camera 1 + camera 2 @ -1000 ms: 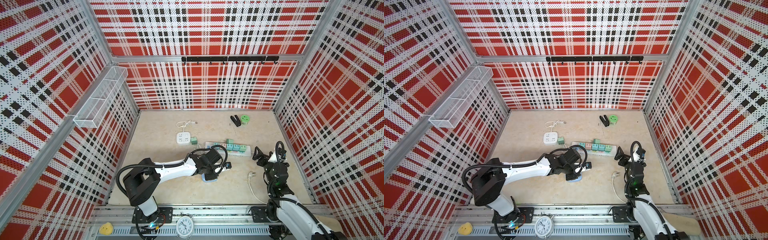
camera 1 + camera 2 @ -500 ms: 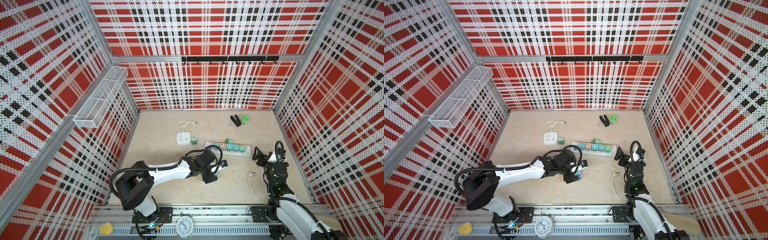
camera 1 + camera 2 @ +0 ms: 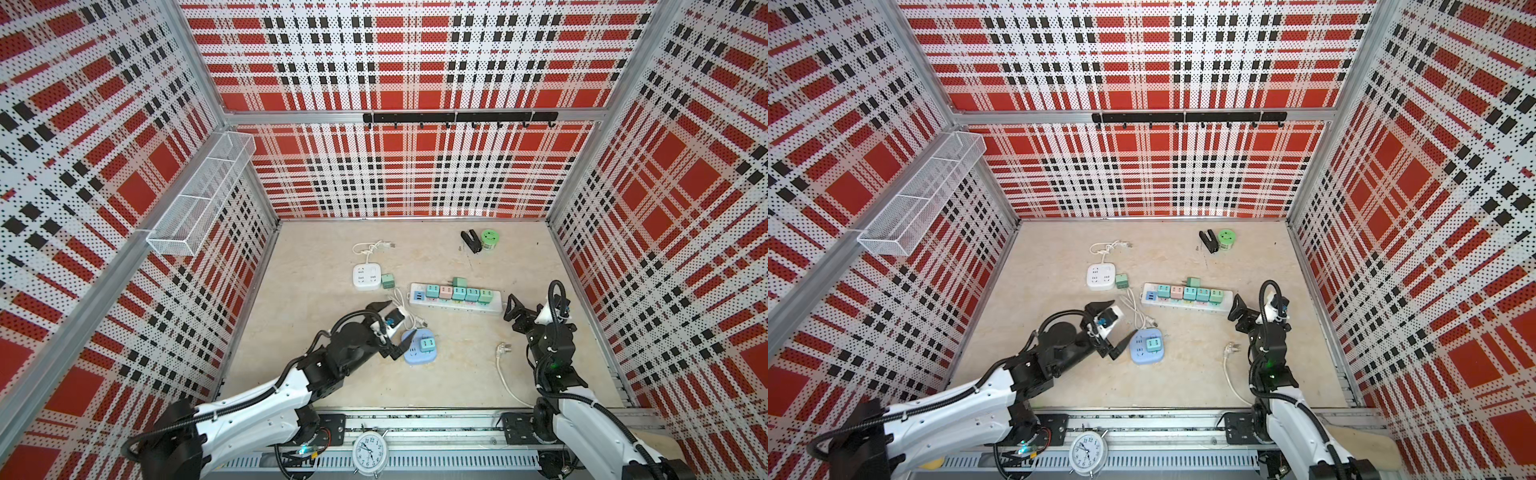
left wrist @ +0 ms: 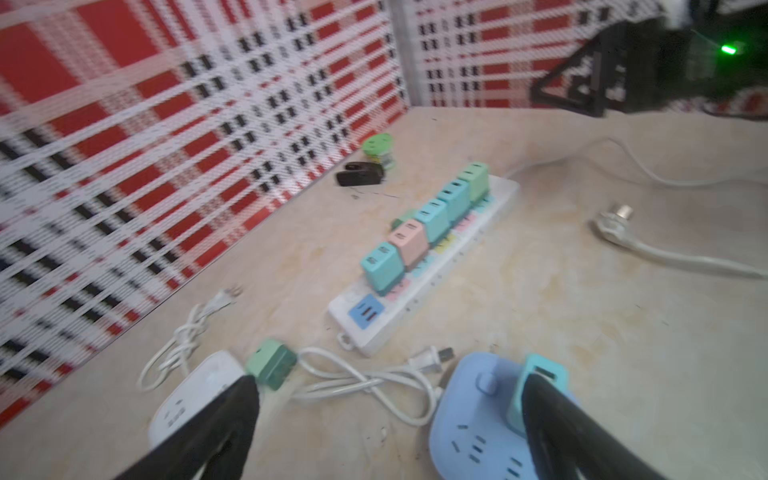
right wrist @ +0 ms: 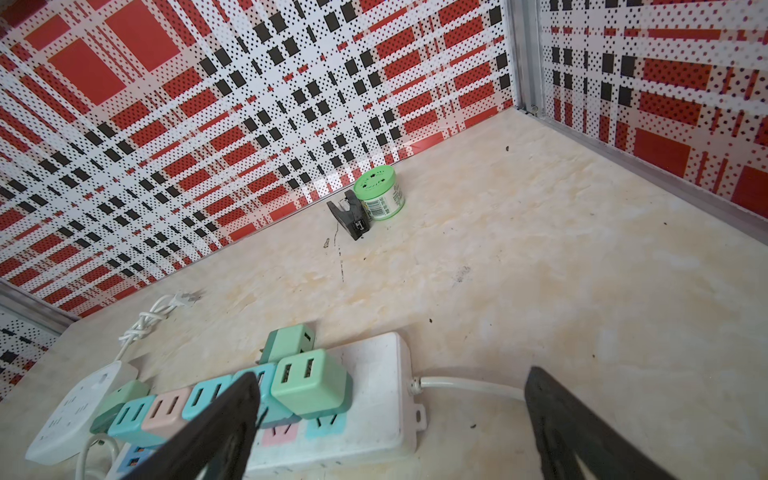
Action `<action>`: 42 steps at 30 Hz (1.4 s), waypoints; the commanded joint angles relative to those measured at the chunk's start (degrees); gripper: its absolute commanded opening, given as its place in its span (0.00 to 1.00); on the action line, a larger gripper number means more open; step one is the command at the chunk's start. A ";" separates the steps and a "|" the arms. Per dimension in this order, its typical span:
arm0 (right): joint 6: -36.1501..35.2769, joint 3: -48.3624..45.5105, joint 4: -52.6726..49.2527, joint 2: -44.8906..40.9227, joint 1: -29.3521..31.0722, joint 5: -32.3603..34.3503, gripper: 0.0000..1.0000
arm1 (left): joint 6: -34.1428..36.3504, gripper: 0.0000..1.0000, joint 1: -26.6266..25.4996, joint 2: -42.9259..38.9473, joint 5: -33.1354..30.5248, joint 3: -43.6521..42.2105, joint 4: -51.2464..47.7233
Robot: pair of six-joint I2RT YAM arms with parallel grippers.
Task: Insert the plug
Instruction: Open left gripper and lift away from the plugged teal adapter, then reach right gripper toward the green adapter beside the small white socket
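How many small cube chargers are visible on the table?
8 cube chargers. Five stand in a row on the long white strip, one lies just behind it, one beside the white square socket, one stands on the blue socket. More may hide behind the arms.

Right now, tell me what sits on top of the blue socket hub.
A small teal adapter stands upright on the blue socket hub. Its prongs and the socket beneath are covered.

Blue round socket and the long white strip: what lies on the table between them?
A loose white cable with its bare two-pin plug lies between the blue socket and the white strip, plainest in the left wrist view.
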 commanded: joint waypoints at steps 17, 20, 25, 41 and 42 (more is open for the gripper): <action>1.51 43.19 -32.38 24.46 36.17 6.31 1.00 | -24.26 0.99 14.37 -13.44 -23.59 -4.54 -0.13; 9.21 56.61 -46.34 34.59 40.34 16.89 1.00 | -25.62 0.99 15.32 -11.57 -22.62 -4.01 -0.59; 7.18 66.77 -47.78 45.58 41.17 14.92 1.00 | -28.40 0.99 17.52 -9.52 -21.08 -2.74 -2.75; -0.87 97.97 -56.02 77.72 40.78 9.40 0.89 | -32.20 0.99 21.12 -6.42 -17.11 -0.44 -6.01; -0.87 101.36 -57.89 80.58 40.61 8.45 0.88 | -32.09 0.99 21.08 -6.44 -17.32 -0.48 -6.07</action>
